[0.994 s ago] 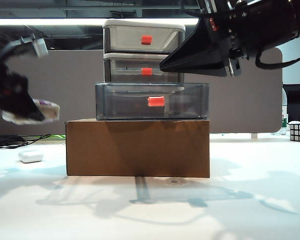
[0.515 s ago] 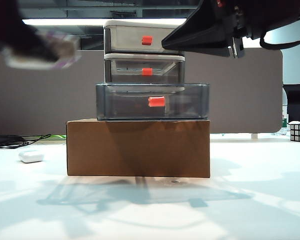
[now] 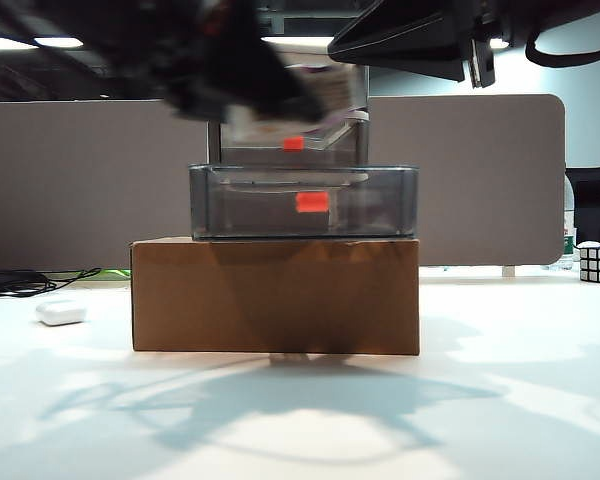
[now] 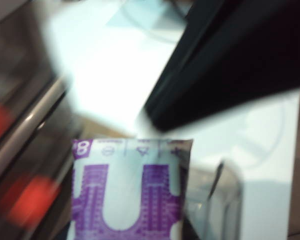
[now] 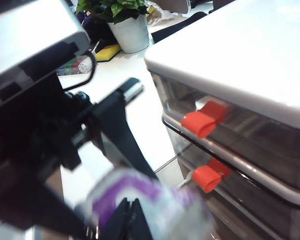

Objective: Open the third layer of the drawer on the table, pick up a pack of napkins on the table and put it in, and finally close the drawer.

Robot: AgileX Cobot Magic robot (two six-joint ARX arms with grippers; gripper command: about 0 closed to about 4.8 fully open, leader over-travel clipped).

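Brown cardboard box [image 3: 275, 296]: wide, plain, standing at centre of the exterior view, front face toward the camera. Small white rounded case [image 3: 61, 313]: lying well to the box's left. Black cables [image 3: 30, 281]: trailing behind the case, at the far left edge. Rubik's cube [image 3: 599, 264]: at the far right edge. Grey partition panel [image 3: 90, 180]: upright, spanning the background. Potted green plant [image 5: 125, 22]: white pot, seen in the right wrist view; a yellow item [image 5: 108, 52] lies just beside it
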